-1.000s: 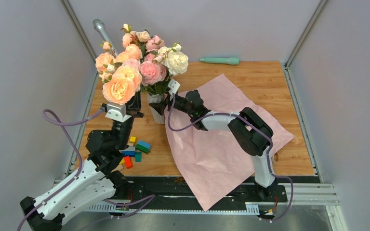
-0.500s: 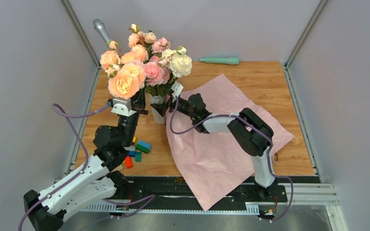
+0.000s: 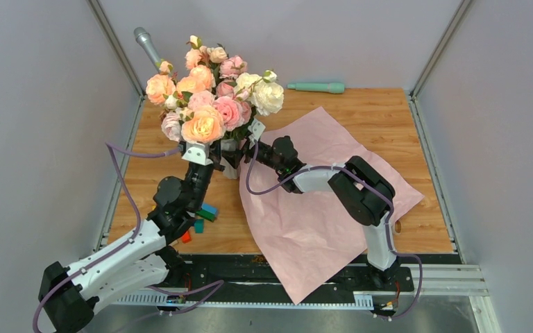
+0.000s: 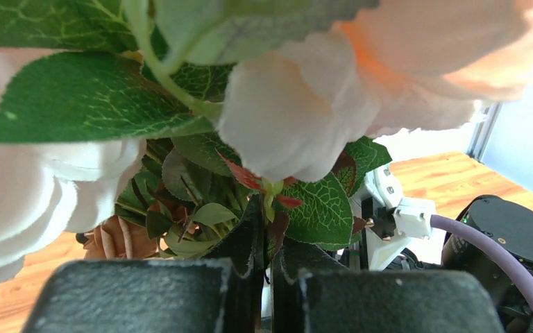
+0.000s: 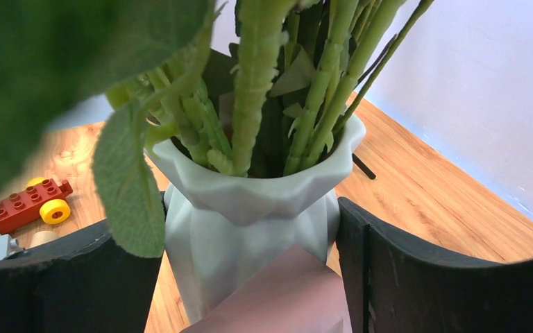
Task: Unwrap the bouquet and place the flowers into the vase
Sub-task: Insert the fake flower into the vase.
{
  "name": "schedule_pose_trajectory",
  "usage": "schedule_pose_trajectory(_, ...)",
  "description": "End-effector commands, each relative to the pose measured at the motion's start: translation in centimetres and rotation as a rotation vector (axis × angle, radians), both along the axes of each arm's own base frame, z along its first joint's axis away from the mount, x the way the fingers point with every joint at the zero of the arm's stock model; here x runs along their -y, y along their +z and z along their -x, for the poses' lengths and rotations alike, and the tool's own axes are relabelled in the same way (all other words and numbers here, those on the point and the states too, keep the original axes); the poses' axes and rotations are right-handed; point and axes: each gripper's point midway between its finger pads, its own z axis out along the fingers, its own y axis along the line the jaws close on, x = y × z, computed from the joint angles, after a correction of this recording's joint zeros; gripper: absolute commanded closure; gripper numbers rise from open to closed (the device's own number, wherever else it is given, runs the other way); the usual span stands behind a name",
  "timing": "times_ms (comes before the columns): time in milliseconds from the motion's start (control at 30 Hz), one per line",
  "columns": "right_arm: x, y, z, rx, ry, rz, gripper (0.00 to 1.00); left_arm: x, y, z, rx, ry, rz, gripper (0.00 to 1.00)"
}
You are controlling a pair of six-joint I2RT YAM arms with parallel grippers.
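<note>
Left hand clamped on flowers upper left of centre, stems inside vase, right hand gripping vase

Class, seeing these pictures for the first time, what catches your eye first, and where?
The big cluster of peach, pink and cream blooms at the upper left of centre, over the white vase clasped by the right gripper. Next, the pink paper spread flat to their right.
</note>
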Motion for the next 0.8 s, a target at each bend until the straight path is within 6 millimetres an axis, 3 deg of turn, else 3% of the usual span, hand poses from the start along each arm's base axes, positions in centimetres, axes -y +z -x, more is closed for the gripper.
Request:
schedule_pose_trajectory(0,-0.4,-3.2,1.7,-0.103,0.049,0.072,0.65,0.5,-5.3,-0.9,-0.138,0.020,-0.069,1.00)
schedule_pose_trajectory(133,-0.4,-3.2,1.6,-0.102,0.047,0.072,0.65,0.9,-6.7,-1.5,-0.168,0.030,-0.100,1.00)
schedule_pose_trajectory(433,-0.6,-2.9,1.5,-0.099,0.049,0.074,0.65,0.6,-6.7,-1.8,-0.175,0.054,-0.121,0.99)
schedule_pose_trajectory(767,-0.6,-2.8,1.2,-0.105,0.029,0.076,0.59,-1.1,-3.3,0.5,-0.150,0.024,-0.012,0.54)
